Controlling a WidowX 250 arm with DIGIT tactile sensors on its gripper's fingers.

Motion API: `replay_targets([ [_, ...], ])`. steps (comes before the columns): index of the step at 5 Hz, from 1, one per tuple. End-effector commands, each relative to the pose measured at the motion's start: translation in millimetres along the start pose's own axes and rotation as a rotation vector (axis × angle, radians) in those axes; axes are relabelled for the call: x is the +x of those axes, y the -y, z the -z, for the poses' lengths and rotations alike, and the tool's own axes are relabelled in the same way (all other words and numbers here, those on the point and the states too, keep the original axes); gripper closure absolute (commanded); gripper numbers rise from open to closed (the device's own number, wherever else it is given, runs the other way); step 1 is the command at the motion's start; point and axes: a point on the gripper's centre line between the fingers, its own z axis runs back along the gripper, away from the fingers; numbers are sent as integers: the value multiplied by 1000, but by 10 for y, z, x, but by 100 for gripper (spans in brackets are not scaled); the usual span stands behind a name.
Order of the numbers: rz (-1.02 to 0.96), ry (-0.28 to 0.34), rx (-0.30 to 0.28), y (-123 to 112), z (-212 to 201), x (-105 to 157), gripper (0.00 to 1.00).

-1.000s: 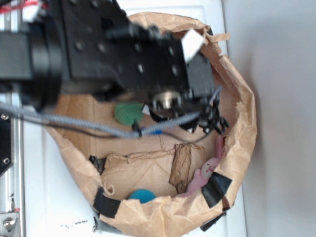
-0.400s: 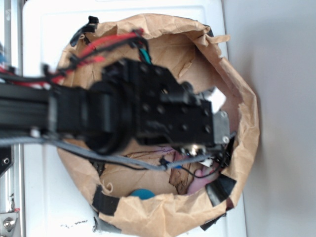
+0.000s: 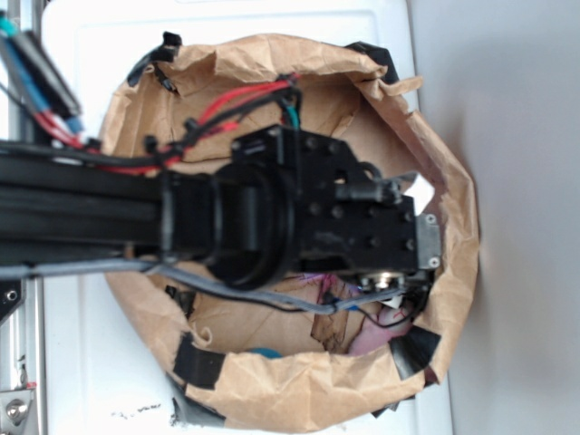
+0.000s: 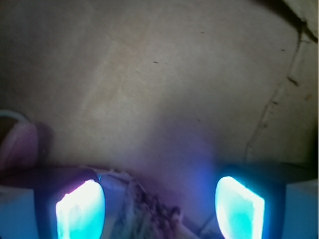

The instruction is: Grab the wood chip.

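Black metal claw: the gripper [image 4: 159, 206] is down inside the bag, its two fingers [image 4: 79, 211] glowing blue-white and standing apart, nothing clamped between them.
Rough brown wood chip: the wood chip [image 4: 149, 211] lies right between those spread fingers, nearer the left one in the wrist view; whether a finger touches it, I cannot tell. From the exterior view most of it shows below the wrist.
Change: a second ago the arm sat over the bag's upper half with the chip in plain sight; now it has swung down over the chip and covers only its top end.
Pink plush bunny: the bunny [image 3: 372, 340] sits just beside the chip, partly hidden.
Crumpled brown paper bag: the bag [image 3: 453, 236] with black tape patches holds the chip, the bunny and a small teal round thing [image 3: 265, 352] at its lower rim.
White table: the table [image 3: 82, 381] carries the bag.
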Motion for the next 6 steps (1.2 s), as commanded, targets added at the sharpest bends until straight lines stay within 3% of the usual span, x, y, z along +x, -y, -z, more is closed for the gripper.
replay_targets([
  [1, -14, -35, 26, 155, -66, -98, 0],
  [2, 0, -44, 54, 21, -77, -249, 100],
  [4, 13, -45, 36, -29, -121, -257, 100],
  [6, 7, -41, -17, -74, -271, -160, 100],
])
